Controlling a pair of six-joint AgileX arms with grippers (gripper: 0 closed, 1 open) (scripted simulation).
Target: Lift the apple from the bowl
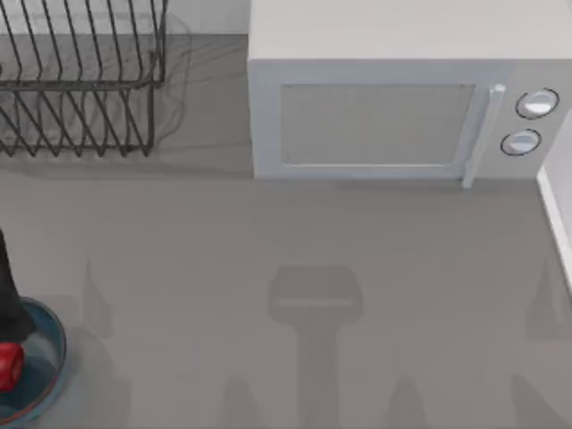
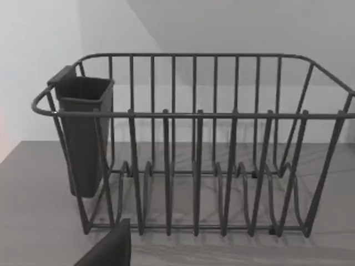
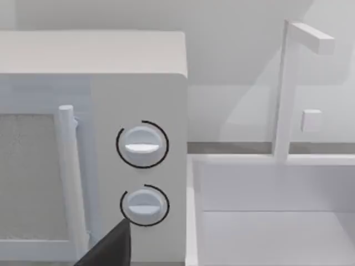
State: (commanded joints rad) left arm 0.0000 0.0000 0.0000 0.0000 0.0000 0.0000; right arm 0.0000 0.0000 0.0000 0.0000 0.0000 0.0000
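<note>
1. your apple (image 1: pixel 9 366) sits at the far left edge of the top view, near the front of the table, red and partly cut off by the frame. it appears to rest inside the bowl (image 1: pixel 55 353), over the bowl's left part, though whether it is already off the blue floor cannot be told from above.

2. your left arm (image 1: pixel 7 295) shows as a dark shape at the left edge, just behind the apple and overlapping the bowl's rim. you cannot tell whether its fingers are open, closed, or holding the apple, since the tips are out of frame.

3. the left wrist view faces the wire dish rack (image 2: pixel 194 144) with its dark cutlery cup (image 2: pixel 83 133), not the bowl, so you get no close check on the grasp.

4. the right wrist view faces the microwave (image 3: pixel 94 144) and its two knobs (image 3: pixel 142 145); that arm looks parked at the right side.

5. risk: if the apple is pinched off-centre, its glossy round skin may let it slip and roll across the bowl during the lift.

6. risk: a finger catching the bowl's rim could drag or tip the shallow bowl as you rise.

7. risk: everything sits at the edge of the top view, so a drop or a shift to the left would likely go unseen.
</note>
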